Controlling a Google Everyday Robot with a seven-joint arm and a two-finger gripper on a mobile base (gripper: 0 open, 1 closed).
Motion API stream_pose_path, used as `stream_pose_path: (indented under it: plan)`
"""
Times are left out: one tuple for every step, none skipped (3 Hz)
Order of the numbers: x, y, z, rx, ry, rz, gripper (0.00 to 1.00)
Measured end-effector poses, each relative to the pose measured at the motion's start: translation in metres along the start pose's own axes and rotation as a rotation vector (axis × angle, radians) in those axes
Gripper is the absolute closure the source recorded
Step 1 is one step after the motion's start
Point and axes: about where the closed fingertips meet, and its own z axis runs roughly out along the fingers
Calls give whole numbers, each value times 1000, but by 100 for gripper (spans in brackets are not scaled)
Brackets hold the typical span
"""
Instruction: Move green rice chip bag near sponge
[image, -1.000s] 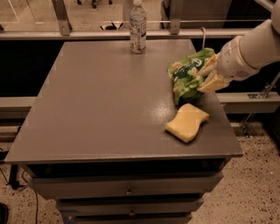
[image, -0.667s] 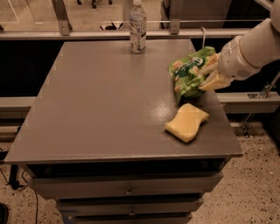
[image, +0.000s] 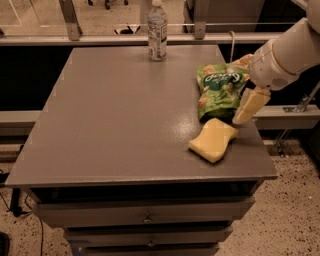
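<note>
Green rice chip bag (image: 218, 90): laid crinkled at the right side of the table (image: 115, 115); right edge partly covered by the gripper (image: 246, 84).
Sponge (image: 214, 139): set just in front of the bag; whether the two touch cannot be made out.
Gripper: held at the bag's right edge, fingers (image: 250, 105) spread apart; upper finger hard to separate from the bag's corner.
Arm (image: 295, 50): cut off by the right border.
Bottle (image: 157, 32): stood at the far edge, top cropped.
</note>
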Motion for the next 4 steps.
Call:
stream_pose_path:
  plan:
    - [0,0,0,-1,0,-1,0]
    - [4,-1,-20,61,-40,27,0]
    - [8,-5,-45,174,-133,45,0]
    - [31,4,-79,251,-173,99,0]
